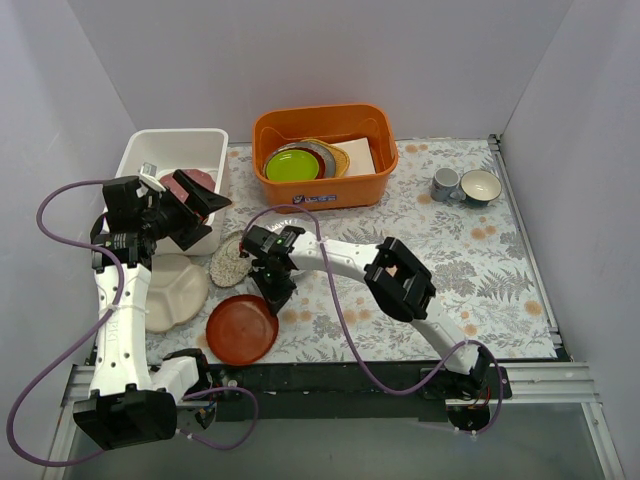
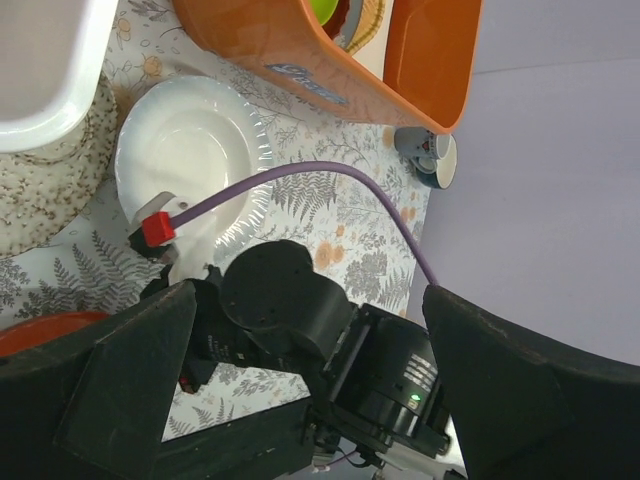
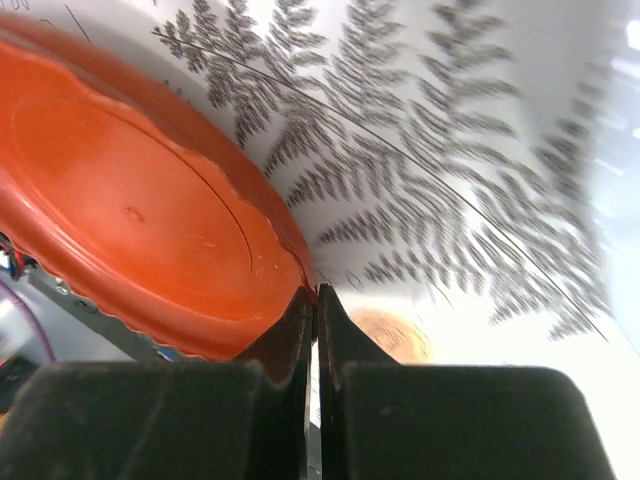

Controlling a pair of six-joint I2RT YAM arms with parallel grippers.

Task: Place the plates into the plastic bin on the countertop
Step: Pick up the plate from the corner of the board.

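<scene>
enclosure: countertop [image 1: 480, 260], white with grey fern and small orange flower print; plain pale lilac-grey back wall [image 1: 330, 50] behind it, matching left wall [image 1: 40, 100] and right wall [image 1: 600, 200] flanking it; black strip [image 1: 310, 385] and metal rail [image 1: 545, 385] along its near edge; soft, even light.

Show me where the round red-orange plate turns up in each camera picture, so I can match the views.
Top external: the round red-orange plate sits low and left of centre, near the table's front edge.
Left wrist: only a sliver shows at the bottom-left edge.
Right wrist: it fills most of the left half.
Shared landmark: the fern-printed white countertop under it.
</scene>
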